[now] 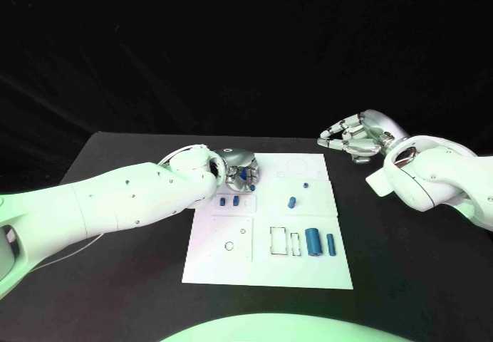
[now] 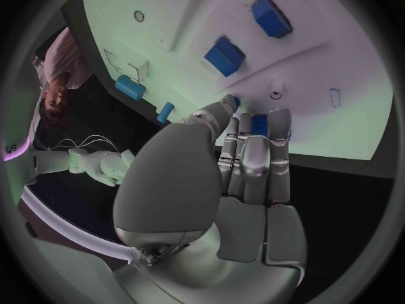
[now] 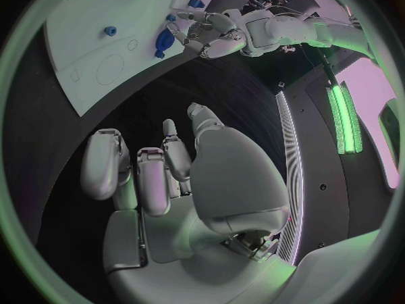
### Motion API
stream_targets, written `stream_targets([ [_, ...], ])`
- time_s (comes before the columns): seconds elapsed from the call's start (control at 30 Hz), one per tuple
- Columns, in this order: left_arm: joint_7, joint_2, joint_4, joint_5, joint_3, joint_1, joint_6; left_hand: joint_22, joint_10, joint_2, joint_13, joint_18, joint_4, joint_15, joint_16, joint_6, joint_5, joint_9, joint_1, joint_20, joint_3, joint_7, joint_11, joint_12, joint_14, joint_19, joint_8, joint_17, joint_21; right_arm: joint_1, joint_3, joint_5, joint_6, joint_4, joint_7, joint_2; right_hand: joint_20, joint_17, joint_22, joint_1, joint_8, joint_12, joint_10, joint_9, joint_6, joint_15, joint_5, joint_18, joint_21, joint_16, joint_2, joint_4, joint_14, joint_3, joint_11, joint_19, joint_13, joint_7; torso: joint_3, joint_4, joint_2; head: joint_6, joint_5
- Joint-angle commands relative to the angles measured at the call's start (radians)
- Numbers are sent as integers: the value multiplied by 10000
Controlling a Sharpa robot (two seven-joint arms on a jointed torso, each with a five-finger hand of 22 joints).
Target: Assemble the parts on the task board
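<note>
Nearest on the board (image 1: pixel 216 267) lie two blue cylinders (image 1: pixel 321 244), side by side, long axes pointing away from the robot. Further up, the left hand (image 1: pixel 241 173) is over the board's far-left part, fingers still part open around a small blue part (image 2: pixel 259 124), so I'd say the left grasps next. Farthest, the right hand (image 1: pixel 353 137) hangs off the board, fingers curled, holding nothing.
</note>
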Motion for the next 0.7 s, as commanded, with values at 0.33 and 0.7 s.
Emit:
stream_targets([
  [0.33,-7,179,-166,-106,-2,-40,351,210,284,67,-183,-58,-67,-31,160,269,6,-170,-84,-19,223,-15,-27,-166,165,155,-94,94,178,-3,5,-90,-24,27,63,11,-10,884,756,-20,45,-20,-54,17,-85,-51,66,121,-48,-27,6,-9,619,47,-1,-26,-6,1,8,5,-10,-13,7],
  [0.7,-111,257,-274,-104,-3,-56,616,365,459,122,-282,-82,-152,-51,222,437,6,-266,-72,-36,358,-21,-50,-244,208,223,-127,136,292,-3,5,-123,-17,37,52,-3,-10,891,757,-31,53,-14,-49,18,-85,-51,83,120,-49,-23,12,-2,622,52,0,-23,-1,1,8,-4,-8,-21,6],
])
